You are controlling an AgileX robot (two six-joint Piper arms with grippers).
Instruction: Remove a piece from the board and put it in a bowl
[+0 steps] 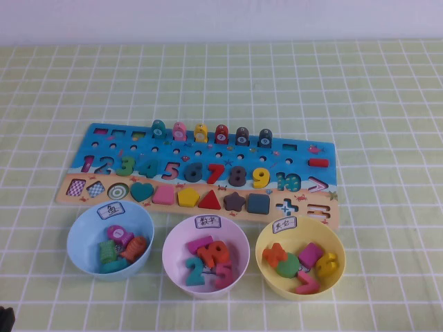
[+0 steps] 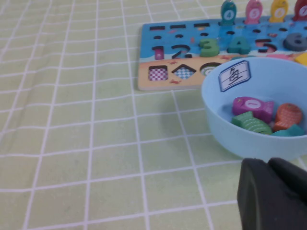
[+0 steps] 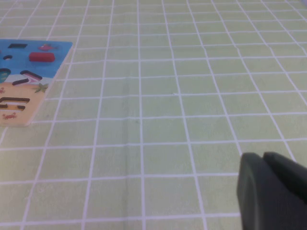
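The green "3" sits in its slot in the board's number row, between the "2" and the "4". It also shows in the left wrist view. The pale pink bowl stands in the middle in front of the board and holds several numerals. My left gripper is shut and empty, low over the cloth near the light blue bowl, well short of the board. My right gripper is shut and empty over bare cloth to the right of the board.
The light blue bowl with fish pieces stands left of the pink bowl, and a yellow bowl with shapes stands to its right. Ringed pegs stand along the board's far edge. Green checked cloth covers the table.
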